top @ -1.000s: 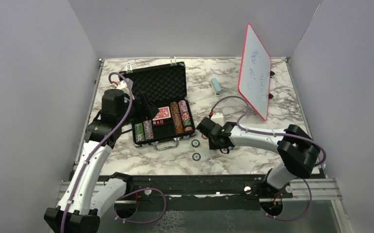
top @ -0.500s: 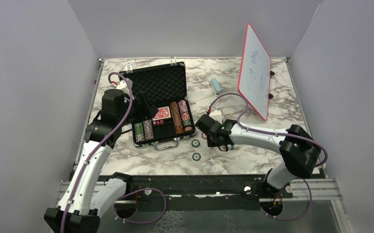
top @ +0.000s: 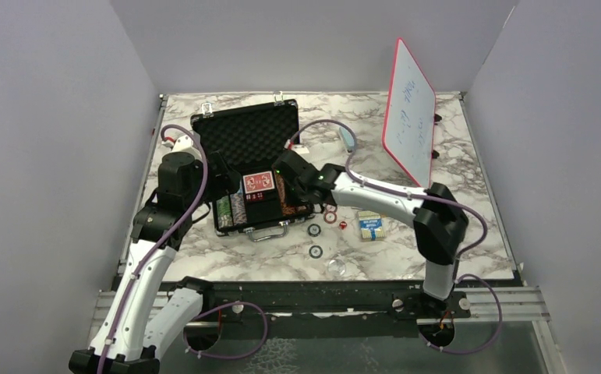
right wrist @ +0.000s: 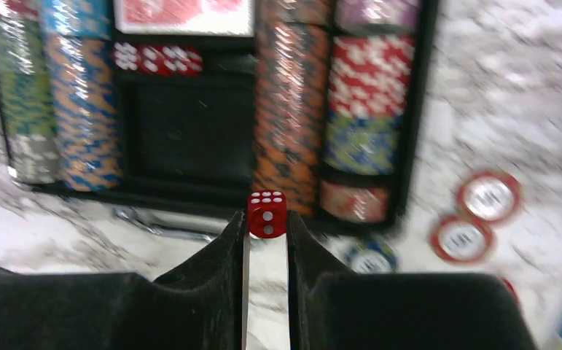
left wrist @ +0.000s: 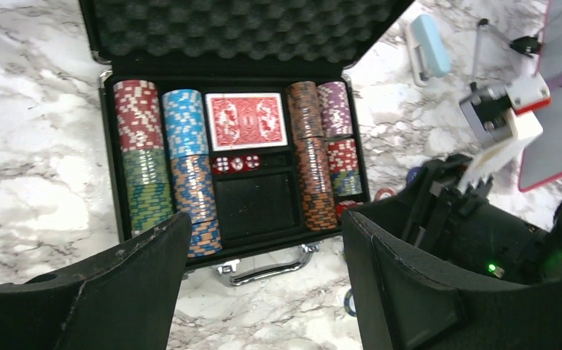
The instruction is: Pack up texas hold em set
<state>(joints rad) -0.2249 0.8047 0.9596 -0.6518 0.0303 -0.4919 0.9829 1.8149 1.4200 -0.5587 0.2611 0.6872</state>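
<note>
While in right tool (right wrist: 266, 227) — 1 die (right wrist: 266, 209)

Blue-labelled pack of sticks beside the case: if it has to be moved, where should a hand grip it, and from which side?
Grip the blue-labelled pack of sticks across its narrower width, on its two long edges, coming straight down from above. It lies flat on the marble table, so only its thin side edges offer purchase, and nothing appears to touch them.

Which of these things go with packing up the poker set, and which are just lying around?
Job: briefcase, poker chips, red deck, red dice, gripped red die, round buttons.
Lying about: whiteboard, pale blue block, blue-labelled pack of sticks.
</note>
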